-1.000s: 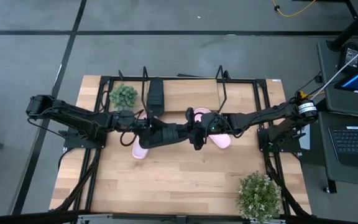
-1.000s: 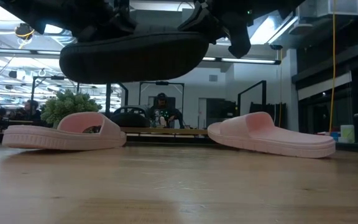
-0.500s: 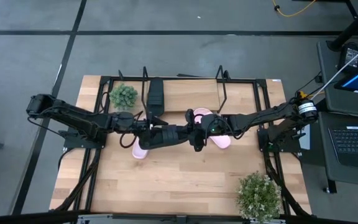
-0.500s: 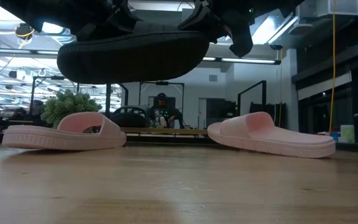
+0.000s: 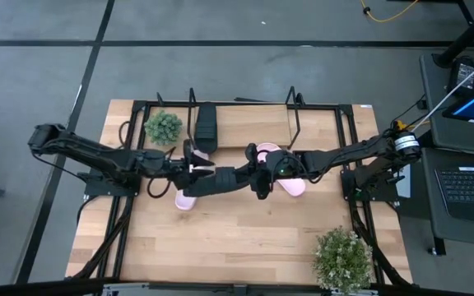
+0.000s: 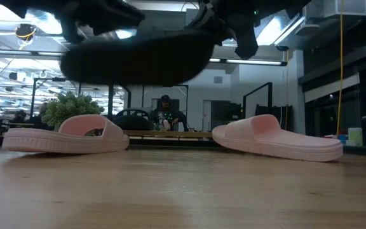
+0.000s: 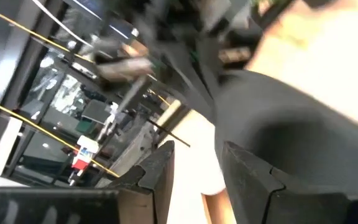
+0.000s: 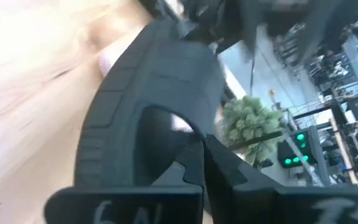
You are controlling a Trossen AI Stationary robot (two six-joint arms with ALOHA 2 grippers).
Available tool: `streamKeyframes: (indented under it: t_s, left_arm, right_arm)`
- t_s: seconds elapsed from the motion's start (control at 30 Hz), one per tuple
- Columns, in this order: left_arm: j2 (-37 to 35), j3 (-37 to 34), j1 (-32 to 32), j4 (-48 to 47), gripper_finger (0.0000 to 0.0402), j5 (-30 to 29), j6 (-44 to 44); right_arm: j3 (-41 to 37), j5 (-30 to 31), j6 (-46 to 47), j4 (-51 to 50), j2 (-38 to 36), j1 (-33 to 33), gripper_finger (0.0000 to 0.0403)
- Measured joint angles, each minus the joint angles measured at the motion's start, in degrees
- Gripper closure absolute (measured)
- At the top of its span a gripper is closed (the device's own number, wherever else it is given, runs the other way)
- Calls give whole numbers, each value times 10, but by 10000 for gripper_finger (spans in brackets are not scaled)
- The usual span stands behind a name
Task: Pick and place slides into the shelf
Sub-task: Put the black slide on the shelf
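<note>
While airborne, black slide (image 5: pixel 220 178) in right claw (image 5: pixel 257 182)

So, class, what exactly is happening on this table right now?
A matte black slide sandal hangs in the air above the wooden table. The right gripper is shut on it, while the left gripper sits open at its other end. Two pale pink slide sandals lie on the table, and another black slide already stands in the black wire shelf.

Two black slides (image 5: pixel 205 128), two pink slides (image 6: pixel 67 135), two potted plants (image 5: pixel 341 257).
</note>
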Motion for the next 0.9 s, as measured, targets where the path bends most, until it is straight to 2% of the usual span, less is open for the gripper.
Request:
streamKeyframes:
  t_s: [0.17,0.47,0.67,0.9]
  left_arm:
    - [-43,0,-14,-16,278,0,-23]
    - [-85,0,-53,-67,278,-2,-112]
    - [-85,0,-82,-85,278,-52,-134]
    - [-84,0,-100,-102,278,-58,-189]
  right_arm:
    - [-1,25,0,-4,1,0,402]
    - [-1,174,-8,-12,1,0,402]
    - [13,315,-41,-14,0,7,402]
    - [57,381,-38,-14,-1,8,402]
